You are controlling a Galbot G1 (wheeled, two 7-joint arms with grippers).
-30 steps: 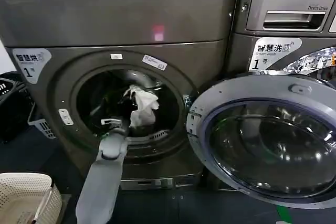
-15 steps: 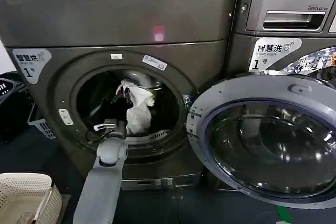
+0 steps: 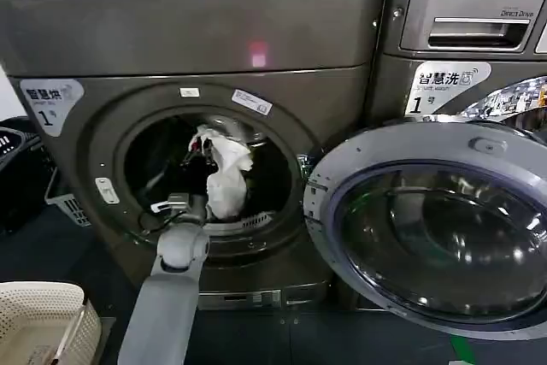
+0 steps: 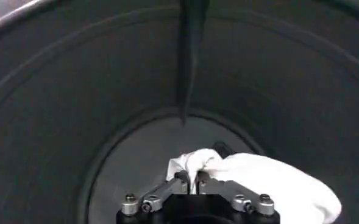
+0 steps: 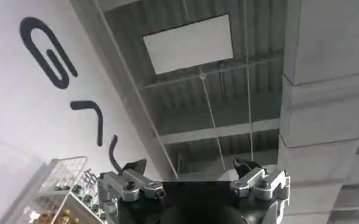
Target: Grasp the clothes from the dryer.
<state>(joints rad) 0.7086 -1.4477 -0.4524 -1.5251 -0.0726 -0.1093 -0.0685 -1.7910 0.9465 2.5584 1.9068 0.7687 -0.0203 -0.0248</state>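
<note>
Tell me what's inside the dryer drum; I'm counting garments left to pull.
Inside the dryer, a white garment hangs from the left gripper, shut on its edge. The bare drum wall surrounds it. Anything lying behind or beneath the cloth is hidden.

Dim overall. Dryer [image 3: 197,83] drum interior near black; glare streaks on open door glass [image 3: 436,232]. Bright ceiling panel [image 5: 188,44] overexposed.

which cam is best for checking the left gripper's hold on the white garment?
Left wrist view: left gripper fingers pinch the white garment up close. Head view shows it hanging in the dryer porthole, pinch unclear. Right wrist view faces the ceiling.
</note>
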